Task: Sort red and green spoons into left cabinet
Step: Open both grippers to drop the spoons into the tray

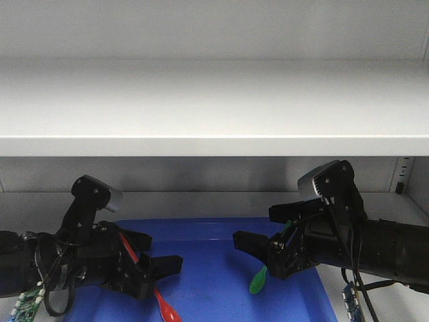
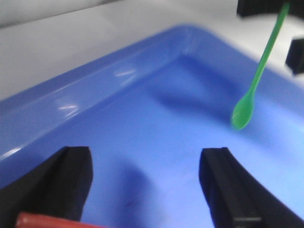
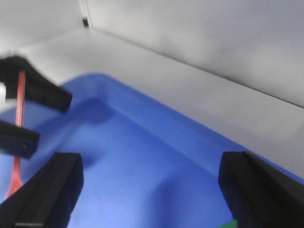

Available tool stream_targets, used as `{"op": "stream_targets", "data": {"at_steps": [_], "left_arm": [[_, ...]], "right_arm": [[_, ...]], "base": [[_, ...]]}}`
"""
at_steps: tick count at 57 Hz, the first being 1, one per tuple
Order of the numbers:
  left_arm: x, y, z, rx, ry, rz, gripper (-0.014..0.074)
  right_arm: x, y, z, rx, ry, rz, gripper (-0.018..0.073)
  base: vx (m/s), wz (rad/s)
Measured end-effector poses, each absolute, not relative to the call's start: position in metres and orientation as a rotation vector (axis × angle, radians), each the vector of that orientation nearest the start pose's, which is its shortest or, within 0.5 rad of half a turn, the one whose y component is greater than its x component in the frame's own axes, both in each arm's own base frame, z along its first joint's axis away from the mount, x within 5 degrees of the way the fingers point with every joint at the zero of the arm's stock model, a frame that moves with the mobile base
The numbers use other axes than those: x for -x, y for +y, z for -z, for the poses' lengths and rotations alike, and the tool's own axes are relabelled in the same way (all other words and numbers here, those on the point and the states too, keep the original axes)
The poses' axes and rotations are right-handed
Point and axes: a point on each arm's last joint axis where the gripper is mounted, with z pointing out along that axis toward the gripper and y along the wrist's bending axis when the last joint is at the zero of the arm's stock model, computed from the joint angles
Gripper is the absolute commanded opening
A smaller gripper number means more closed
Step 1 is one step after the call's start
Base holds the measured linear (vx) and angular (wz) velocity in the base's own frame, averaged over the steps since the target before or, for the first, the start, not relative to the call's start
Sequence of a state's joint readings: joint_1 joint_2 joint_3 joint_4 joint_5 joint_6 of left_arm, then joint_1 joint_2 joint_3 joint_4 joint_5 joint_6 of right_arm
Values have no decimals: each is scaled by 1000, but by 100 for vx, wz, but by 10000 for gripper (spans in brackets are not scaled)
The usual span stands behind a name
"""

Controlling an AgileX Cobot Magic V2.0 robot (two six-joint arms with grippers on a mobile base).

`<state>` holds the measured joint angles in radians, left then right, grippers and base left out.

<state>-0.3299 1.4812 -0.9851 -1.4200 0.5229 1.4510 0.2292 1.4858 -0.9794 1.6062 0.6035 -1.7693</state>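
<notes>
Both spoons ungripped, neither shelved yet.
Left gripper is open at the red spoon, right gripper at the green spoon, above the blue tray.

Front camera faces level into the cabinet, mid-range, above the blue tray. Each wrist camera looks down close along its claw across the tray. All three share the tray interior.
</notes>
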Motion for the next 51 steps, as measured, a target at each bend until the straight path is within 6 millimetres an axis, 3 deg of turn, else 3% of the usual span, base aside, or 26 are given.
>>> {"op": "stream_targets", "data": {"at_steps": [14, 26, 39, 45, 51], "left_arm": [[-292, -143, -292, -819, 1879, 553, 545], [-290, -133, -309, -859, 1783, 350, 544], [-288, -130, -316, -802, 1784, 345, 525], [-288, -130, -316, -746, 1813, 389, 447], [-287, -130, -315, -712, 1839, 433, 295]], "right_arm": [[-303, 119, -290, 875, 1797, -472, 565], [-305, 114, -286, 977, 1790, -342, 565], [-307, 111, -288, 922, 1806, -306, 547], [-304, 111, -295, 860, 1809, -343, 470], [-299, 109, -303, 773, 1831, -399, 307]], "base": [[0, 0], [0, 0], [0, 0], [0, 0], [0, 0]]}}
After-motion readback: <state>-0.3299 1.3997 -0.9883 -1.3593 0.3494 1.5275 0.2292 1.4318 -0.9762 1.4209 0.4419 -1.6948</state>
